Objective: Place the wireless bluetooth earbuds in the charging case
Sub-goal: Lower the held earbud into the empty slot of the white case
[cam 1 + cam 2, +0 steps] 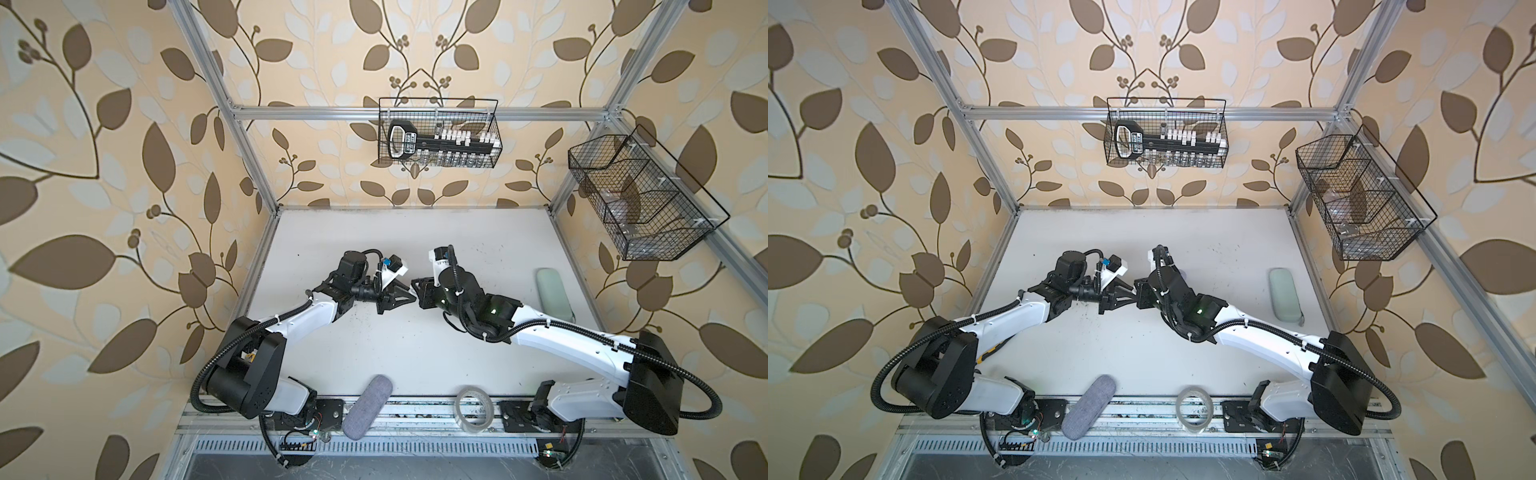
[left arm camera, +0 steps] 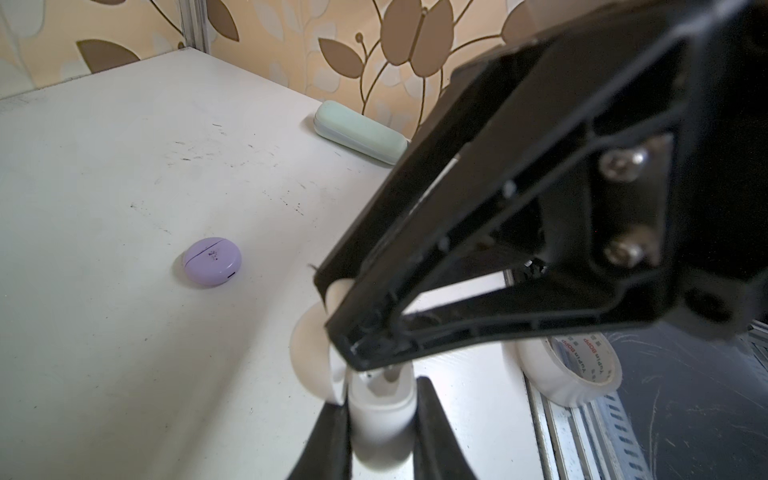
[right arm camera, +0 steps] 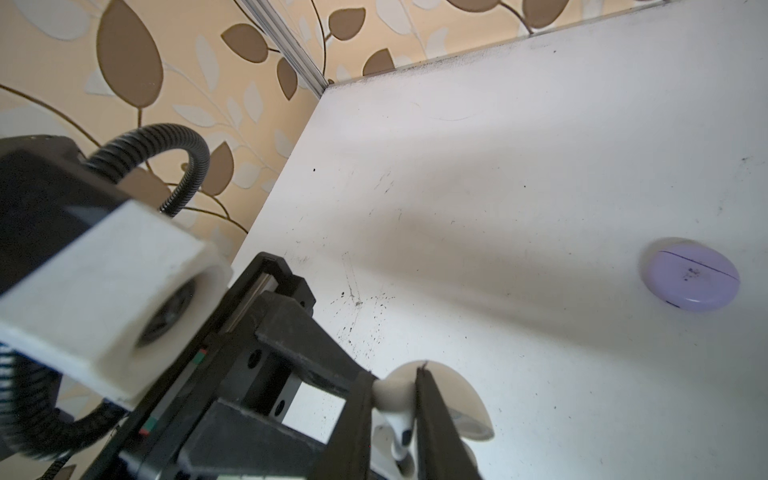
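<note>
As my left arm and right arm angle inward over mid-table, my left claw pinches the open round white plastic charging case. My right claw pinches a tiny white stemmed earbud directly over it. Scuffed white tabletop, leaf-patterned walls.

Our left gripper, clamped on a white case, and right gripper, pinching an earbud, meet at table centre; the arms bar eight and four o'clock. We see open table from ten to two and at six. A green case sits at three, a grey case and tape at the six o'clock edge, a lilac case near the grippers.
</note>
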Motion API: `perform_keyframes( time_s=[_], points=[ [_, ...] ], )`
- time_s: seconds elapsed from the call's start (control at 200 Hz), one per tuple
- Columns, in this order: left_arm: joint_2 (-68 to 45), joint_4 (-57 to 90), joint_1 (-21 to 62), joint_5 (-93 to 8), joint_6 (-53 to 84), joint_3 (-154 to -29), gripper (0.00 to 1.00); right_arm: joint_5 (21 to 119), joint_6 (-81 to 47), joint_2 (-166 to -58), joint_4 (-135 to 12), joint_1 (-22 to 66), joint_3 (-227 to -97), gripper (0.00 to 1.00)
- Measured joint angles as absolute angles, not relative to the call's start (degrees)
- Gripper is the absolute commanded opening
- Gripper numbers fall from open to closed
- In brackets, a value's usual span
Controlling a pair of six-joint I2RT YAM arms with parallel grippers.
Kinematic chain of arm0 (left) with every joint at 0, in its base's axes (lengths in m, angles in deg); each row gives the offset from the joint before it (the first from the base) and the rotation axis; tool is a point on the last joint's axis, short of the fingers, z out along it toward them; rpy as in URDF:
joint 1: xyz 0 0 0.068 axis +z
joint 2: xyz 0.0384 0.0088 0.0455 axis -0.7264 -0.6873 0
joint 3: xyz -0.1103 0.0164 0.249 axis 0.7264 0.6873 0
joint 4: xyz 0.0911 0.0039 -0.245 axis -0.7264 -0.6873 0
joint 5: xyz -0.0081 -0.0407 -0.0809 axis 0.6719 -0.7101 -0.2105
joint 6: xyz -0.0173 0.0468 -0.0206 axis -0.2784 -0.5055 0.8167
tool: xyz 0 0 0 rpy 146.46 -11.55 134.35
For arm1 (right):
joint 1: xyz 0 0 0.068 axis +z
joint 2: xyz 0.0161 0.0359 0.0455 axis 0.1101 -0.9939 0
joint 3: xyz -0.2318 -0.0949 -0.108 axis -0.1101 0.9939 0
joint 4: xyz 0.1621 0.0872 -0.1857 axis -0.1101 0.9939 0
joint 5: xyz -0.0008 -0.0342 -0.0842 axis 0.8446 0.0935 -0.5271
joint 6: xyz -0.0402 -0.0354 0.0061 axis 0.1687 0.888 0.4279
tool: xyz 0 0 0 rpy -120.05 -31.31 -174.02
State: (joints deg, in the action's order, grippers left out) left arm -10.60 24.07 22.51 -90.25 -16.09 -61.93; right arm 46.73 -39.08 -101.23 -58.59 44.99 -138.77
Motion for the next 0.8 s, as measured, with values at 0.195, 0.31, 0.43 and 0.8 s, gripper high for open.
perform_keyframes(
  time_s=[0.195, 0.31, 0.43, 0.8],
  points=[
    [-10.6, 23.8, 22.5, -90.2, -16.1, -61.9, 0.08, 46.8, -39.3, -101.2, -58.8, 45.0, -138.1, 0.19],
    [-10.6, 23.8, 22.5, -90.2, -16.1, -61.9, 0.08, 46.8, -39.5, -101.2, -58.8, 45.0, -138.1, 0.19],
    [-10.6, 23.8, 22.5, -90.2, -16.1, -61.9, 0.08, 46.8, -39.5, -101.2, -58.8, 45.0, -138.1, 0.19],
    [-10.6, 23.8, 22.5, -90.2, -16.1, -61.9, 0.08, 47.0, -39.5, -101.2, -58.9, 45.1, -138.1, 0.19]
  ],
)
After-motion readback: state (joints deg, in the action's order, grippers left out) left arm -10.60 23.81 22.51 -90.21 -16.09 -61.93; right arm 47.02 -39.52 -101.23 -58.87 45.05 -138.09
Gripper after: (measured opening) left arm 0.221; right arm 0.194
